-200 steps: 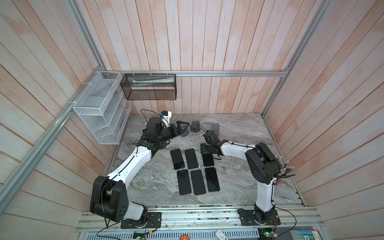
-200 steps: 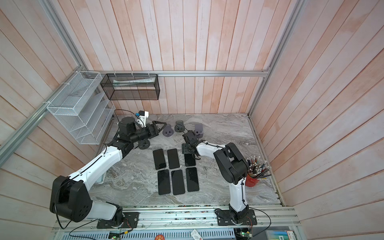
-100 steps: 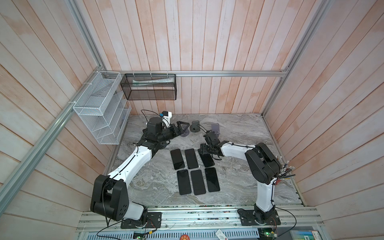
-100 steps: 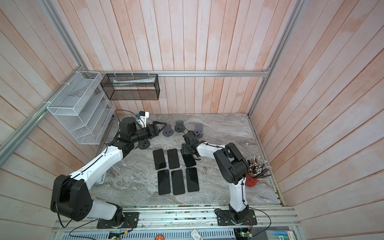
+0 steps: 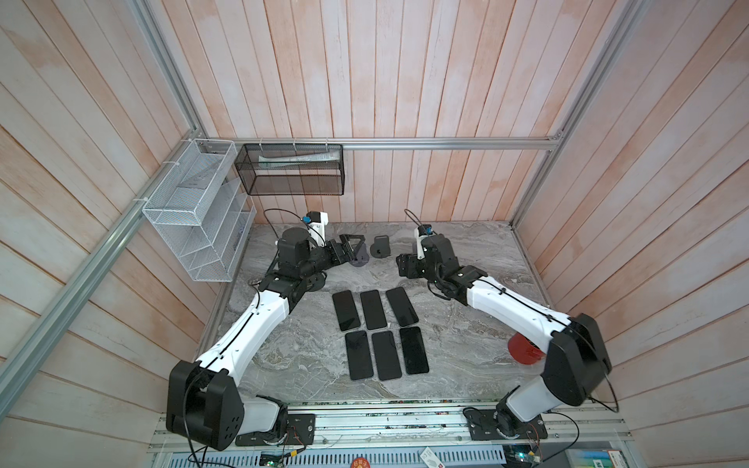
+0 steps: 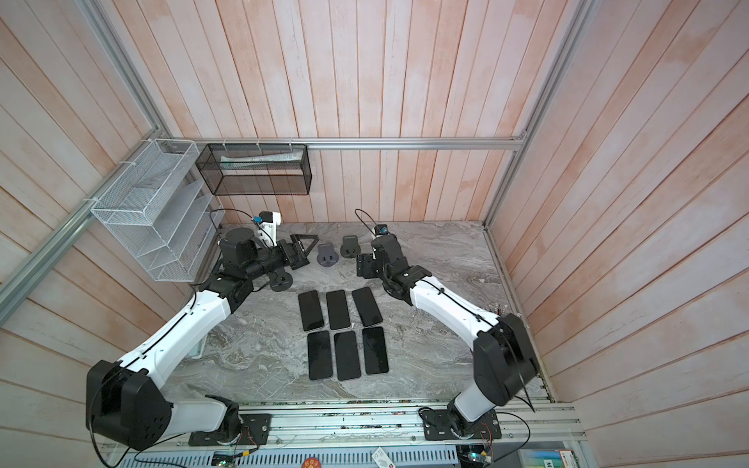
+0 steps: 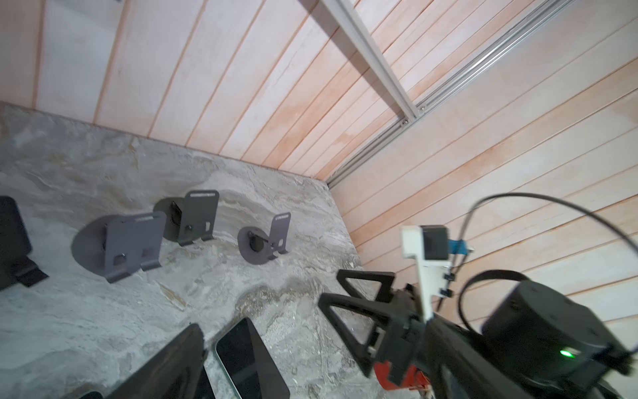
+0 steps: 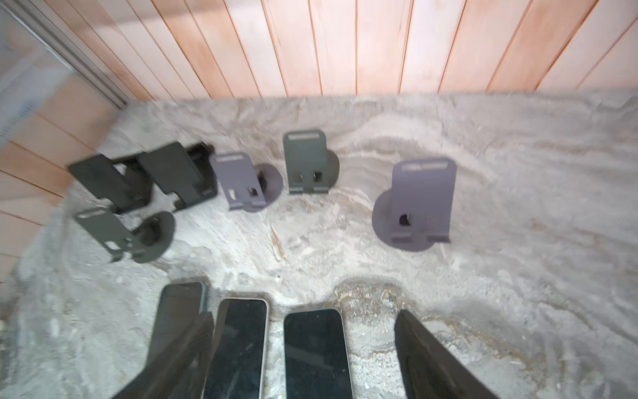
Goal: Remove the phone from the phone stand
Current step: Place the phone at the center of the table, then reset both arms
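Backed the right gripper (image 5: 406, 266) off toward upper middle of frame, jaws spread wide, holding nothing. Dropped the phone (image 5: 401, 306) flat just below it, long axis roughly up-down, right arm nearer. Also seeing the left gripper (image 5: 352, 248) wide open beside the empty stands (image 5: 381, 246).

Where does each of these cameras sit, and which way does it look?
Top views: high over the front, looking down at the whole table; left arm and right arm both show.
Left wrist: on the left arm, facing the phone stands across the table; the right arm shows.
Right wrist: on the right arm, facing stands and phones; its open jaws show.
Shared: stands and phones.
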Available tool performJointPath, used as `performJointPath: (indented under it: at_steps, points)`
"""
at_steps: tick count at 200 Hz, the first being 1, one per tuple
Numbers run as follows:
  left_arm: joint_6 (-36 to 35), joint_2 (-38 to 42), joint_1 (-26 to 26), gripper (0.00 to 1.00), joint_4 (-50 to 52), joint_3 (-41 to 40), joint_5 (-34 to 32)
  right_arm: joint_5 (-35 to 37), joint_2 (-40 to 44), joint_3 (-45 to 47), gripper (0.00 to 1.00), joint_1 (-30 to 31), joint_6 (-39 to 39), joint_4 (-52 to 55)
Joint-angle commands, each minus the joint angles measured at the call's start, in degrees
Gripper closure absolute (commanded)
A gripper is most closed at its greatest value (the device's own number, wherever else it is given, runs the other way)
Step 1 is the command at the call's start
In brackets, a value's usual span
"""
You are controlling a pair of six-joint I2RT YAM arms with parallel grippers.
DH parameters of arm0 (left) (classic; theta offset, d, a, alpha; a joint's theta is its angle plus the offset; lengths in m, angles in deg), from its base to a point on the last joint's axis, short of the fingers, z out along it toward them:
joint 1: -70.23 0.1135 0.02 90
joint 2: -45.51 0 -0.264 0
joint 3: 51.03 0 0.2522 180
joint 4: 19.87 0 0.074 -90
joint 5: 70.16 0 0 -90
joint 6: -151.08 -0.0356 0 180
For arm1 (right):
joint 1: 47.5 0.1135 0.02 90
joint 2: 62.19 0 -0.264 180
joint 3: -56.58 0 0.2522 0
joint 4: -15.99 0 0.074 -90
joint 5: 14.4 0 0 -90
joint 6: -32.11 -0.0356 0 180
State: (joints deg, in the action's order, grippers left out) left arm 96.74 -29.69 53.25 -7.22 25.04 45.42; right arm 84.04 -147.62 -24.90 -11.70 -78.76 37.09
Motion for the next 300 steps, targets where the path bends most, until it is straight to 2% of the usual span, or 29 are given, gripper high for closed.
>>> performJointPath:
  at_steps: [1, 21, 35, 54, 64, 82, 105, 127, 144, 162, 182, 205, 226, 239, 251, 262, 280, 300]
  points:
    - [-8.2, 5.2, -1.4, 0.0, 0.9, 0.8, -8.9, 1.4, 9.0, 6.0, 0.12, -0.2, 4.1, -1.3]
    - [-13.8, 9.4, -4.8, 0.0, 4.6, 2.1, -15.9, 2.9, 17.7, 13.5, 0.07, -0.3, 5.1, -4.6]
    - [-16.5, 13.7, -8.3, 0.0, 6.6, 0.1, -24.0, 2.9, 23.0, 18.9, 0.03, -0.2, 6.1, -7.6]
    - [-16.0, 20.7, -12.4, 0.0, 5.7, -7.9, -34.2, 3.2, 27.2, 24.8, 0.02, 0.1, 6.1, -11.3]
    - [-14.2, 24.6, -13.2, 0.0, 3.4, -13.7, -36.8, 5.3, 28.6, 28.4, 0.02, 0.2, 2.9, -13.9]
    - [-13.0, 29.7, -13.4, 0.0, -3.7, -24.8, -40.8, 9.5, 29.4, 35.6, 0.02, 0.2, 3.5, -20.4]
    - [-13.2, 31.3, -13.4, 0.0, -7.9, -33.9, -51.5, 10.7, 28.5, 39.3, 0.02, -0.2, 8.9, -26.5]
    - [-29.6, 30.2, -13.3, 0.0, -23.7, -42.4, -56.0, 15.3, 26.8, 38.5, 0.02, -1.1, 10.5, -26.0]
    - [-41.4, 27.7, -12.9, 0.0, -34.0, -46.6, -57.5, 14.1, 25.8, 39.5, 0.02, -3.6, 13.0, -27.3]
    - [-44.1, 22.9, -10.7, 0.0, -37.3, -47.1, -59.6, 13.1, 24.7, 41.3, 0.02, -5.4, 15.3, -30.2]
    - [-42.6, 17.3, -4.6, 0.0, -45.3, -50.0, -56.1, 12.8, 24.6, 43.1, 0.02, -7.1, 16.4, -34.2]
    - [-37.2, 9.3, 3.4, 0.0, -57.3, -53.9, -51.0, 12.0, 25.3, 46.3, 0.02, -9.8, 18.7, -40.3]
    - [-36.4, 0.4, 7.2, 0.0, -66.0, -54.6, -47.5, 11.5, 25.7, 47.5, 0.02, -13.6, 17.0, -41.7]
    - [-38.6, -3.4, 8.0, 0.0, -70.1, -54.0, -46.5, 10.4, 25.4, 47.9, 0.02, -15.9, 17.1, -42.0]
    - [-36.2, -7.0, 10.8, 0.0, -70.7, -52.9, -43.6, 9.1, 24.7, 48.3, 0.02, -18.0, 17.2, -43.3]
    - [-34.2, -11.6, 14.0, 0.0, -76.0, -52.9, -40.0, 7.6, 23.9, 48.5, 0.02, -20.1, 16.0, -44.0]
    - [-32.4, -13.8, 16.4, 0.0, -73.7, -51.2, -36.5, 4.9, 22.3, 49.0, 0.02, -23.6, 16.2, -45.3]
    - [-31.6, -12.6, 17.7, 0.0, -65.0, -47.7, -34.6, 2.3, 21.3, 50.2, 0.02, -26.6, 18.2, -48.0]
